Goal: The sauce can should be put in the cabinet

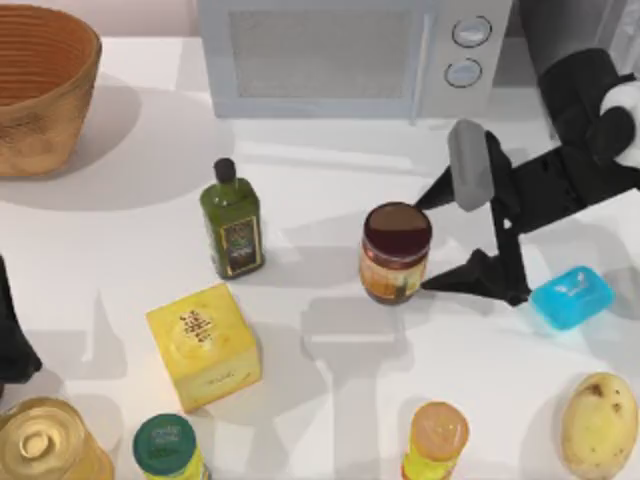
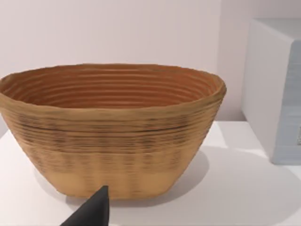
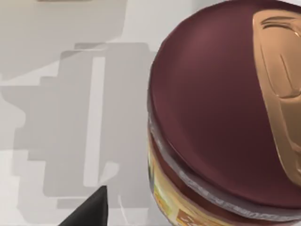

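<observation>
The sauce can (image 1: 396,252) stands upright on the white table (image 1: 120,240), near the middle; the right gripper (image 1: 428,243) is spread wide just beside it, not touching. The left arm (image 1: 12,335) waits at the left edge; I cannot tell how its fingers are.

A rendered kitchen-like tabletop: a white table (image 1: 120,250) carrying a microwave (image 1: 350,55), a woven basket (image 1: 40,85), an olive oil bottle (image 1: 232,220) and a potato (image 1: 598,422).
</observation>
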